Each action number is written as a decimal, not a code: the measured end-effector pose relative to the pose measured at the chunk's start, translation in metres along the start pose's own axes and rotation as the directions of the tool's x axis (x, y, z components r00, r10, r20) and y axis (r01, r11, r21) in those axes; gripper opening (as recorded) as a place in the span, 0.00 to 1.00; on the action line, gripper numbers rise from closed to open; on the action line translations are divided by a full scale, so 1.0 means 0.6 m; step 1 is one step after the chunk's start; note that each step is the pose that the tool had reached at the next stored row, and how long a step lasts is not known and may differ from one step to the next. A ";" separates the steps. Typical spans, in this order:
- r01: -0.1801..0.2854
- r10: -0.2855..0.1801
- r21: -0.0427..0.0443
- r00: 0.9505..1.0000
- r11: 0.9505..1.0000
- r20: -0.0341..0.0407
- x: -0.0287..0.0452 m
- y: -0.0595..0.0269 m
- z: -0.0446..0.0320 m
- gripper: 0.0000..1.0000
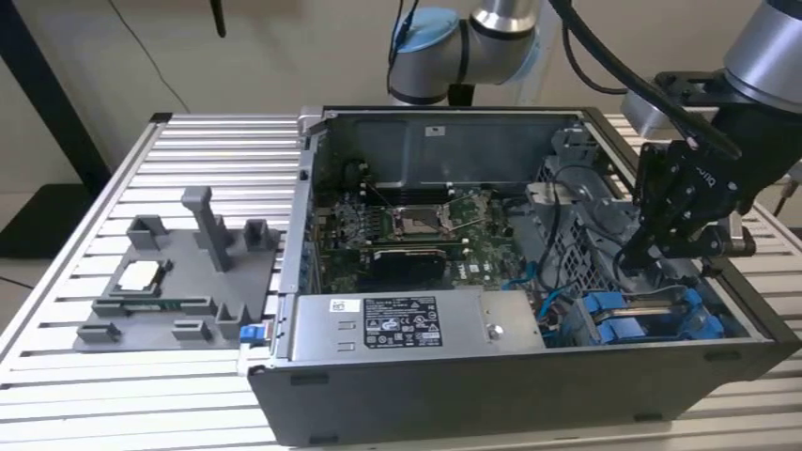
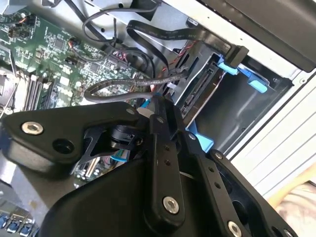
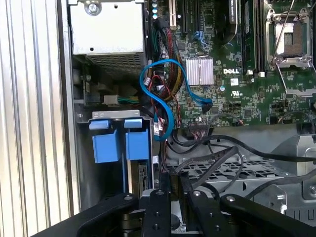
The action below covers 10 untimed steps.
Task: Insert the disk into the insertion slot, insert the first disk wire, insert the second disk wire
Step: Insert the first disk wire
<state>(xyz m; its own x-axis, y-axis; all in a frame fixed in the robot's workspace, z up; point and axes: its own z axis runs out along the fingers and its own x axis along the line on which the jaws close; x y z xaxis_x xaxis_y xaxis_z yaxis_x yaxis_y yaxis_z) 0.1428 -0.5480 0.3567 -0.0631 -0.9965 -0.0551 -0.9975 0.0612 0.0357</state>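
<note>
The disk point(image 3: 142, 178) sits in the insertion slot at the case's front corner, and its blue carrier point(image 3: 118, 144) shows two tabs at the slot's mouth. In the exterior view the blue carrier point(image 1: 633, 315) lies low at the case's right. The disk's connector edge point(image 2: 197, 93) is bare, with no plug on it. My black gripper point(image 1: 636, 256) hangs inside the case just above the drive bay. In both wrist views the gripper point(image 2: 160, 106) point(image 3: 173, 181) is close to the disk's connector end. A flat black wire with a plug point(image 2: 236, 54) hangs loose beside the disk. A blue wire point(image 3: 165, 96) loops from the motherboard.
The open computer case point(image 1: 501, 395) stands on a slatted metal table point(image 1: 188, 160). A grey power-supply box point(image 1: 401, 324) fills the case's front, next to the motherboard point(image 1: 420, 230). Black cables point(image 3: 222, 153) cross the metal cage by the bay. A grey parts fixture point(image 1: 176, 282) lies at the exterior view's left.
</note>
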 end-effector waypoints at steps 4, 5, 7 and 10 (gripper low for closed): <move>0.000 0.000 0.000 1.000 1.000 -0.001 0.000 -0.001 0.005 0.19; 0.000 0.000 0.000 1.000 1.000 -0.001 0.000 -0.001 0.007 0.19; 0.000 0.000 0.000 1.000 1.000 -0.001 0.000 -0.002 0.010 0.19; 0.000 0.000 0.000 1.000 1.000 -0.002 0.001 -0.002 0.014 0.19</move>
<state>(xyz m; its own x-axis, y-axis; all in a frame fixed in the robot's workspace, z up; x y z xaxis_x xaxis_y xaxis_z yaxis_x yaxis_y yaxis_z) 0.1437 -0.5480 0.3485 -0.0630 -0.9966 -0.0532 -0.9975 0.0612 0.0356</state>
